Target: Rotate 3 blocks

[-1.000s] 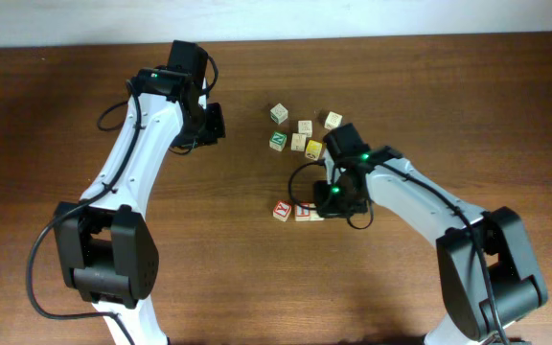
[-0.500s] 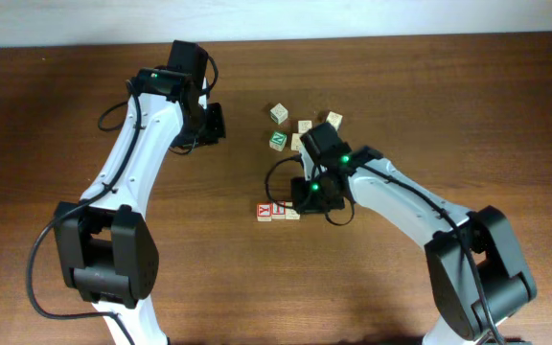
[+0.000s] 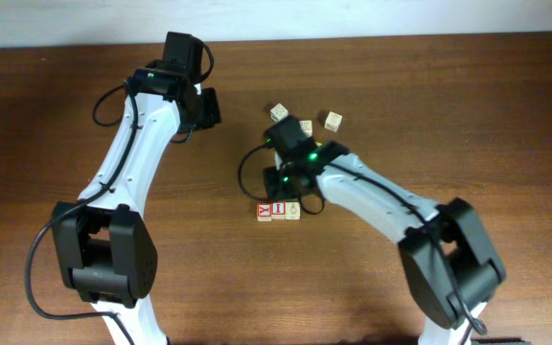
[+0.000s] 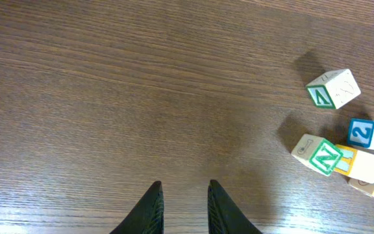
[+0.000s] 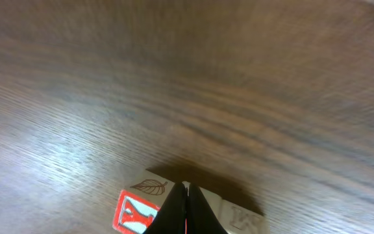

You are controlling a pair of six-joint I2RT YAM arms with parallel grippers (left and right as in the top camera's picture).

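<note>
Bench: brown wood grain; it carries both arms and all the cubes.
Left arm: white, reaching toward the far side of the bench. Its wrist is well apart from the right jaws, off to their side in the overhead view.
Right arm: white, stretched across toward the bench's middle, its wrist over the row of blocks.
Left jaws: set narrowly apart over bare wood, with nothing between them.
Right jaws: pressed together, the fingertips meeting with no gap and nothing gripped.
Blocks: three in a straight row, sides touching, directly beneath the tips of the right jaws in the right wrist view. Whether the tips touch the row cannot be told. The row is well apart from the left jaws and outside the left wrist view.
Loose cubes: a scatter ahead and to the right of the left jaws, among them a green-faced cube, a green N cube and a blue-faced cube. In the overhead view they lie just beyond the right wrist.
Red Y block: at the row's end, just left of the shut right jaws in the wrist view, with a leaf face beside the red Y.
Red I block: in the middle of the row, hidden behind the right jaws' tips in the wrist view.
Pale tan block: at the other end of the row, just right of the right jaws' tips.
</note>
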